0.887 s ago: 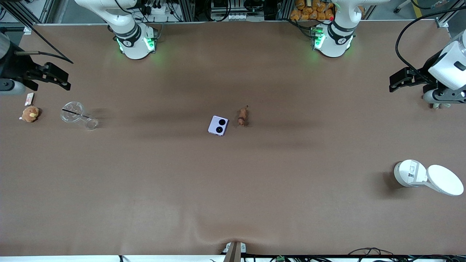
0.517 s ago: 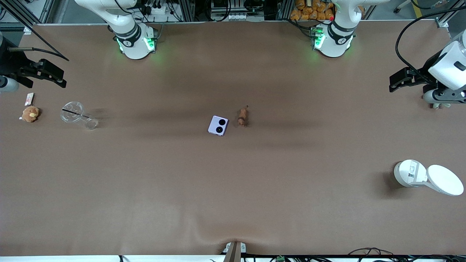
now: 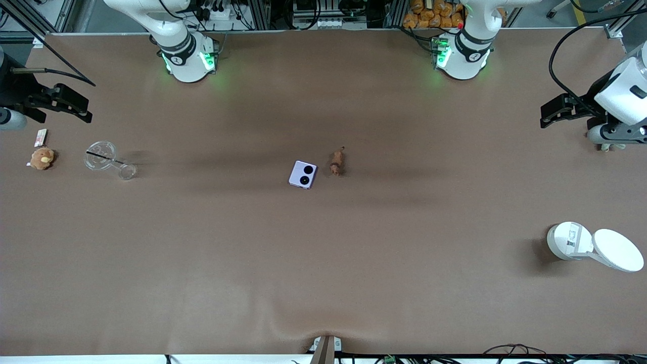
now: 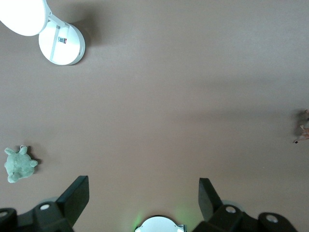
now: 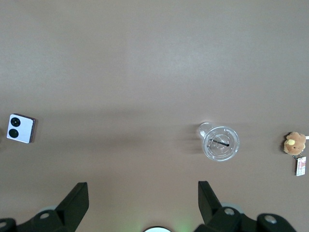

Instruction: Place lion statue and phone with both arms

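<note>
1. Since the earlier frames the right gripper point(image 3: 76, 108) has barely shifted toward the right arm's end of the table; the phone and the lion statue lie just where they lay.
2. The right gripper hangs in the air over the table's edge at that end, above the tan plush toy point(image 3: 41, 158) and its small tag point(image 3: 40, 137); its fingers point(image 5: 75, 203) are spread wide with nothing between them.
3. A clear plastic cup point(image 3: 108, 162) stands upright near the plush toy, its lid with a dark straw turned upward.
4. The phone point(image 3: 303, 174) lies flat at the middle of the table, camera circles up, its short length running from the robots toward the front camera with a slight lean.
5. Just beside it, toward the left arm's end and not touching, the lion statue point(image 3: 336, 162) has its long axis running the same way; its darker head seems to point toward the front camera, the thin tail toward the bases.
6. A white lamp-like stand with a round base and head stands near the left arm's end.
7. The left gripper point(image 3: 556, 112) waits in the air over that end, fingers point(image 4: 77, 195) parted and empty, above a green plush turtle point(image 4: 18, 164).
</note>
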